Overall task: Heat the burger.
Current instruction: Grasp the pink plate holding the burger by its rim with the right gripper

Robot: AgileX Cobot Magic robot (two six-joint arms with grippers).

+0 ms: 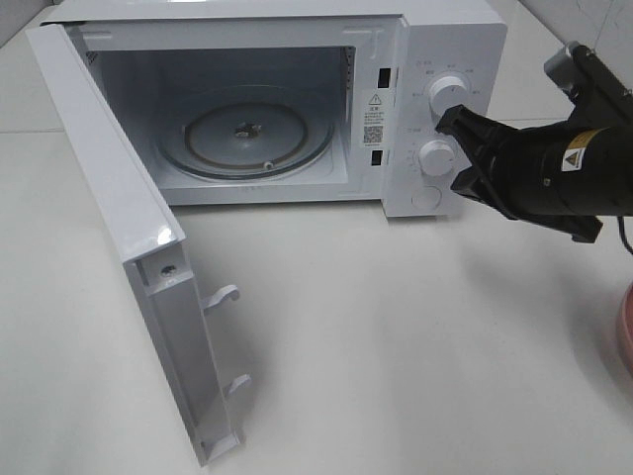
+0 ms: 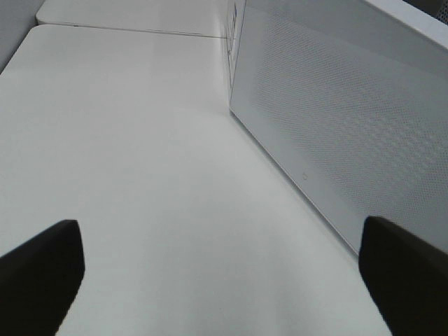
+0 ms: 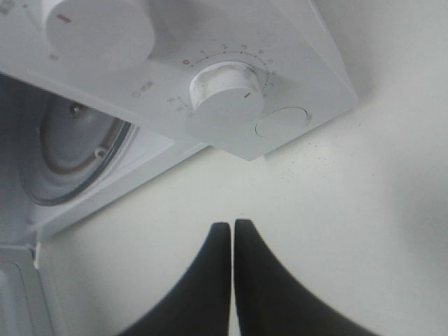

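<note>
**Microwave Waiting Open, Burger Nowhere in Frame**

The microwave (image 1: 435,59) is standing at the far side of the white table (image 1: 396,327). Its door (image 1: 119,198) is swinging wide to the left and its glass turntable (image 1: 247,139) is lying bare inside.

The right gripper (image 3: 232,227) is hovering just in front of the control panel, close to the lower knob (image 1: 435,156). Its fingers are pressed together and pinching nothing.

The left gripper (image 2: 222,262) is showing only in its own wrist view. Its fingers are spread wide and empty over bare table, beside a perforated panel (image 2: 336,133), possibly the outer face of the open door, though that view is too tight to be sure.

The burger is not appearing in any view. Only a sliver of a pink plate (image 1: 625,332) is peeking in at the right edge of the high view, nearer than the right gripper and to its right. If the burger is sitting there, it is lying to the near right of that gripper, away from the oven mouth.

The right arm is looking much the closer of the two. It would be needing to part its fingers and turn back from the panel, then carry the load leftward and away into the cavity. No long axis is showing to line up on.
</note>
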